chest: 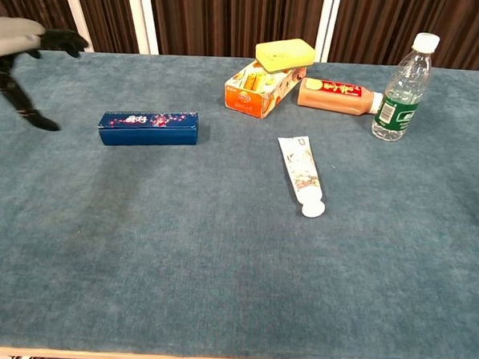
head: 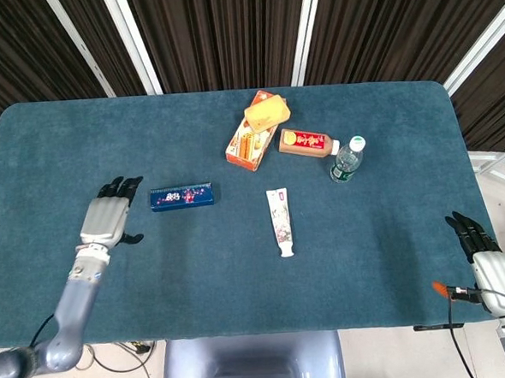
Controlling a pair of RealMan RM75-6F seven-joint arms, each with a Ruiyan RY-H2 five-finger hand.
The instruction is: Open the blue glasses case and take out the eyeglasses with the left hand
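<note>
The blue glasses case lies closed on the teal table, left of centre, with a floral print on its lid. My left hand hovers just left of the case with its fingers stretched out and apart, holding nothing and not touching the case. My right hand stays at the table's near right edge, fingers extended, empty. No eyeglasses are visible.
A toothpaste tube lies mid-table. Behind it are an orange box with a yellow sponge on top, a brown bottle on its side, and an upright clear water bottle.
</note>
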